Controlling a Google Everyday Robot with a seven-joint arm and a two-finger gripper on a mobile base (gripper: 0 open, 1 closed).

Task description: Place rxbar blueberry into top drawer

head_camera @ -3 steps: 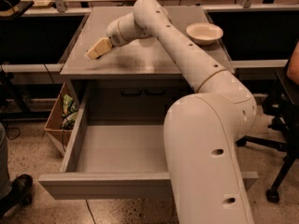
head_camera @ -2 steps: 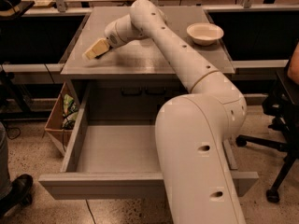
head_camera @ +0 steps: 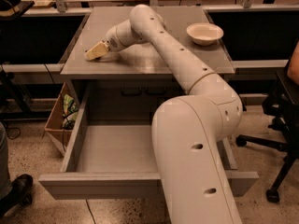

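Observation:
My gripper point(head_camera: 95, 52) is at the end of the long white arm, low over the front left part of the grey cabinet top point(head_camera: 154, 62). The rxbar blueberry is out of view; no dark blue bar shows on the top or in the drawer. The top drawer point(head_camera: 93, 185) is pulled out wide below the cabinet top, and its grey floor shows bare where the arm does not cover it. My arm's big lower segment hides the drawer's right half.
A pale bowl point(head_camera: 204, 33) stands at the back right of the cabinet top. A cardboard box point(head_camera: 60, 118) with packets sits on the floor left of the drawer. An office chair point(head_camera: 280, 125) is at the right. A person's shoe point(head_camera: 16, 190) is at the lower left.
The arm's lower segments have swung left across the drawer. The gripper has stayed at nearly the same spot on the front left of the cabinet top.

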